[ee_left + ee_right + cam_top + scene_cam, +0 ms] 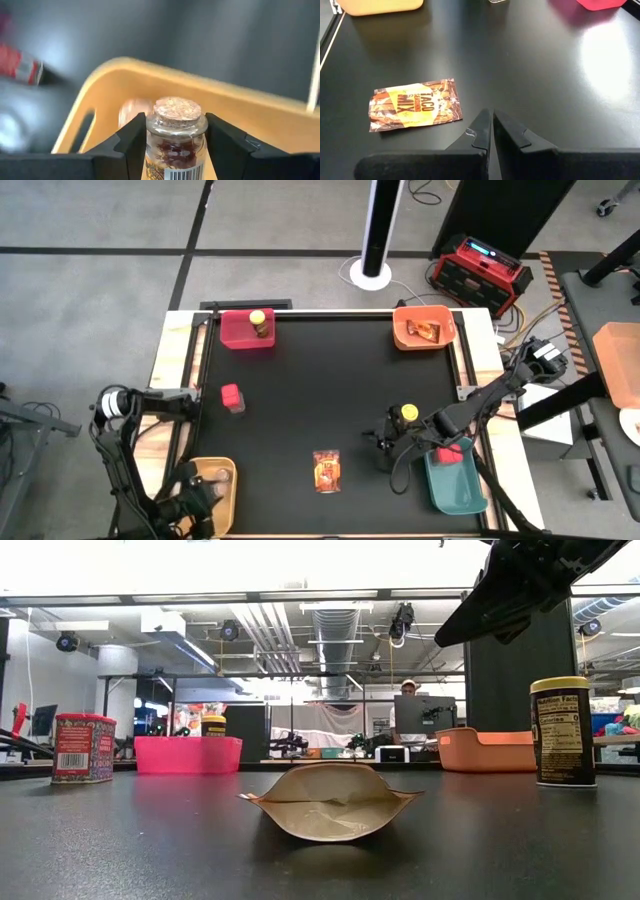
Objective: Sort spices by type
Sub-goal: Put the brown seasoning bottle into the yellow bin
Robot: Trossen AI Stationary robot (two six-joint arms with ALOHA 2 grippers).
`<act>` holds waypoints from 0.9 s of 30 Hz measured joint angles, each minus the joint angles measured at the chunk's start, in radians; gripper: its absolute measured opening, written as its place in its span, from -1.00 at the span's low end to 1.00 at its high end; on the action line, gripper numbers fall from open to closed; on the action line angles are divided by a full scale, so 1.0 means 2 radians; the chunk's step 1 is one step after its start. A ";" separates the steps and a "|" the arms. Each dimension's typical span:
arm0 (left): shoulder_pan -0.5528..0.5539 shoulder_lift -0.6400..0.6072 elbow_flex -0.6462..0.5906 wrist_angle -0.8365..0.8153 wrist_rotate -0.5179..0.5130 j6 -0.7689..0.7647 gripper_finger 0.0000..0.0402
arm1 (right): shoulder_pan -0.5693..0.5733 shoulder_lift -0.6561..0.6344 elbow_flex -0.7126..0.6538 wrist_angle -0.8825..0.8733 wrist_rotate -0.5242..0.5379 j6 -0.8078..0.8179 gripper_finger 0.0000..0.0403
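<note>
1. Firmly clamped between the left gripper (175, 150) fingers, a cork-stoppered glass jar (176, 132) of reddish spice sits over the yellow bin (222, 480) at the table's near left corner; a second cork-topped jar (134, 111) lies in the bin behind it.
2. Mid-table near the front edge lies the taco seasoning packet (327, 470), flat and untouched.
3. Right gripper (490, 131) hovers above the black table (320, 390) with its fingers pressed together, holding nothing, the packet just ahead of it.
4. Beside that arm stands a yellow-lidded jar (405, 414), next to the teal bin (455, 485) holding a red container (449, 452).
5. Elsewhere: a red tin (232, 397) stands at the left; another yellow-lidded jar (259, 324) is in the pink bin (235, 332); a packet (424, 331) is in the orange bin (403, 338).
</note>
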 joint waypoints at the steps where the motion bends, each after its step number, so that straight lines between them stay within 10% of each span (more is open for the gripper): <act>1: 0.003 0.000 0.001 -0.001 0.024 -0.001 -0.22 | 0.000 0.000 0.000 0.000 0.000 0.000 -0.94; 12: 0.041 -0.002 0.026 -0.032 0.078 0.083 -0.21 | 0.000 0.000 0.000 0.008 0.013 -0.005 -0.94; 27: 0.066 -0.044 0.049 -0.058 -0.018 0.178 -0.21 | 0.000 0.000 0.000 0.009 0.013 -0.007 -0.94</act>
